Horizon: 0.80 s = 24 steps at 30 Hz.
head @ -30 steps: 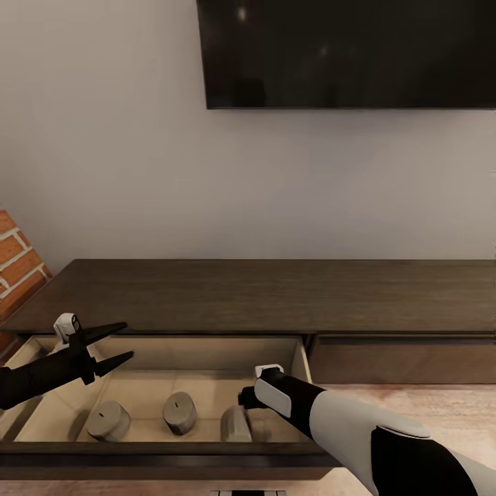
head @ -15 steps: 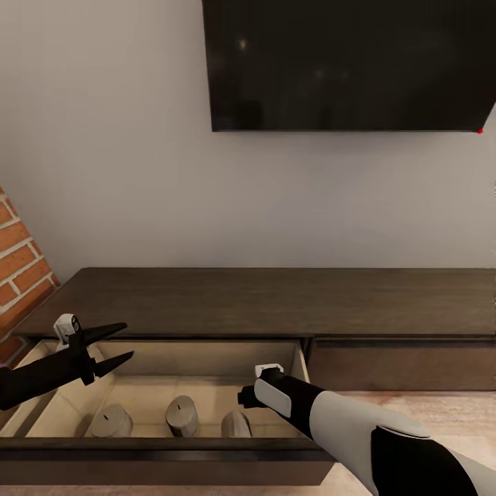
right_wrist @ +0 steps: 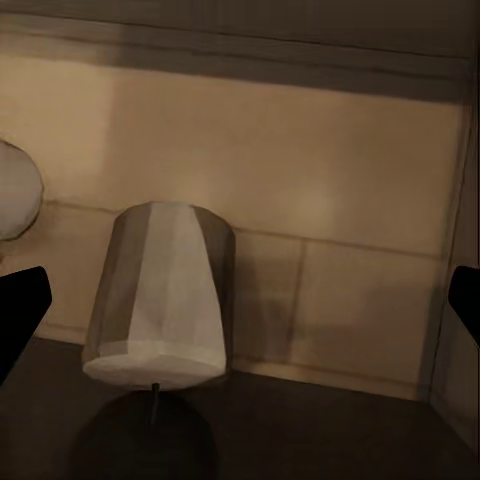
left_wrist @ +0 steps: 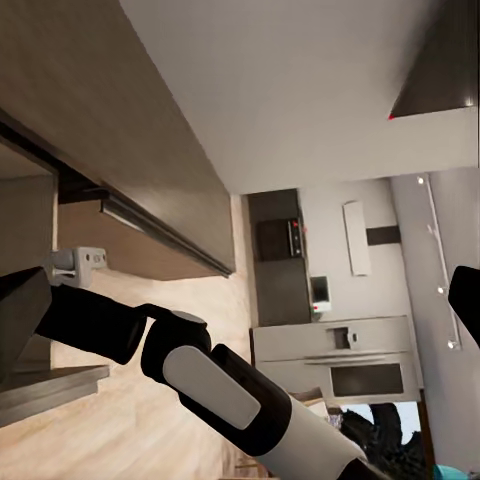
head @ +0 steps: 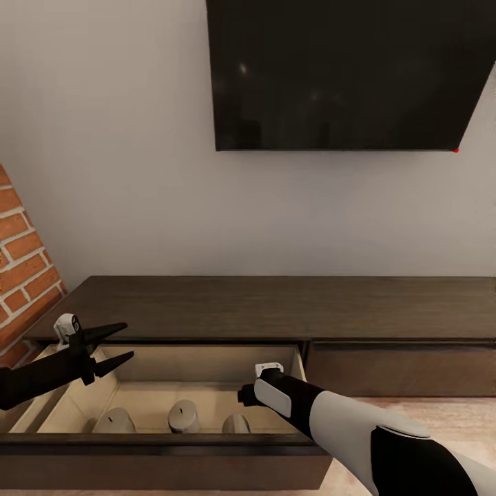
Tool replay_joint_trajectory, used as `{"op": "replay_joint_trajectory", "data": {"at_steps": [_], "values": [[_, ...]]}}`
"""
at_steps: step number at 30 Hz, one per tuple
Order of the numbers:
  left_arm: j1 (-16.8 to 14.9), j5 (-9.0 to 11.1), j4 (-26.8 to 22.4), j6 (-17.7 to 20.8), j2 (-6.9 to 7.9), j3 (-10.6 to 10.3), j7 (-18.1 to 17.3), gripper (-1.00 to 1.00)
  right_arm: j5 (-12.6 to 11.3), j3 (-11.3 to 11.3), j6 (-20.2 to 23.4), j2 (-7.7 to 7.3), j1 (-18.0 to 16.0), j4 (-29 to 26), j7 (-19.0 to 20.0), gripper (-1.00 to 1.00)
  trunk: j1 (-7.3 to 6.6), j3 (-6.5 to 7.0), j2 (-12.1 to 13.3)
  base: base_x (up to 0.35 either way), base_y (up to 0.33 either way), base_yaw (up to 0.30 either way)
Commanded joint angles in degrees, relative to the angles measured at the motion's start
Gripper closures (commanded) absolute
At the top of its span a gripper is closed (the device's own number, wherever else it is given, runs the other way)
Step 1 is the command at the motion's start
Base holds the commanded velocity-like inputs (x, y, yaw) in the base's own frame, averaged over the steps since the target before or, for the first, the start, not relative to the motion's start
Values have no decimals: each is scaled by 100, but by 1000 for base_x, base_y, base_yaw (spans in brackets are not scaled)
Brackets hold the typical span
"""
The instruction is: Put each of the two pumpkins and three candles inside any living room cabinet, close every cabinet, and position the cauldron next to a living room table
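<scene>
Three squat beige-grey candles [head: 183,415] are seen stowed in the pulled-out drawer of the long dark-brown wood cabinet [head: 275,306], awaiting closure; above it, both the left gripper [head: 114,344] and right gripper [right_wrist: 240,300] are held spread, empty.

Three pale grey candles [head: 183,416] lie in a row in the dark wood cabinet's [head: 275,310] pulled-out, beige-lined drawer.
</scene>
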Motion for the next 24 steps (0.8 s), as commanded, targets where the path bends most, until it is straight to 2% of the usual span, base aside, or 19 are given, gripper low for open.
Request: {"op": "replay_joint_trajectory", "data": {"at_steps": [1, 5, 9, 13, 24], "values": [[-3, 28, -2, 19, 1, 3, 29, -100, -28, 30, 6, 0, -8, -6, -30, -100, -3, 17, -1, -2, 0, 0], [-3, 28, -11, 19, 1, 2, 29, -100, -28, 30, -86, 0, -8, -6, -24, -100, -14, 106, 5, -6, 0, 0], [-3, 28, -12, 19, 1, 2, 29, -100, -28, 30, -160, 0, -8, -6, -23, -100, -24, 194, 10, -178, 21, 0], [-3, 28, -6, 19, 1, 2, 29, -100, -28, 30, -241, 0, -8, -6, -23, -100, -112, 266, 170, -86, 8, 0], [-3, 28, -3, 19, 2, 2, 29, -100, -31, 21, -806, 0, -8, -15, -23, -100, -353, 464, 612, -112, 17, 0]]}}
